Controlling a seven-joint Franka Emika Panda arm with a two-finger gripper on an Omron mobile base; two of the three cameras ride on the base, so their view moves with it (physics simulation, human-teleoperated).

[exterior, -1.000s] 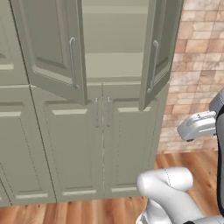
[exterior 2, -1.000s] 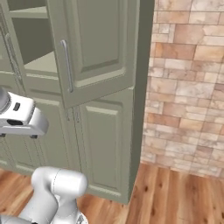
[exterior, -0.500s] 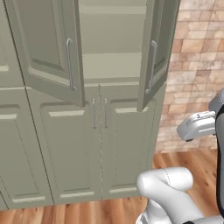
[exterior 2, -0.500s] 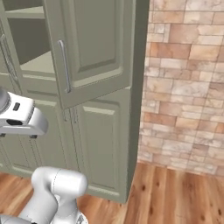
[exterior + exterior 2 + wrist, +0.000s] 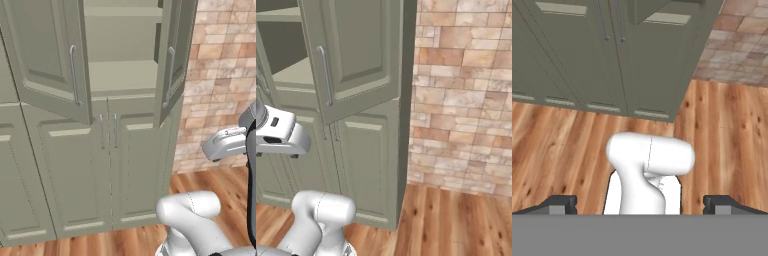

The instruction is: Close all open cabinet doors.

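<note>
Two upper cabinet doors stand open above the closed lower doors (image 5: 110,175): the left upper door (image 5: 50,55) and the right upper door (image 5: 172,60), beside the brick wall (image 5: 466,100). The end effector (image 5: 640,205) is wide open, empty, over the wooden floor (image 5: 722,140).

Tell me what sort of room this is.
Probably a kitchen or pantry corner: tall sage cabinet doors, two swung open on bare shelves, a brick wall and a wood plank floor.

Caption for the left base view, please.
Two upper cabinet doors stand open over bare shelves; lower doors are shut beside a brick wall.
</note>
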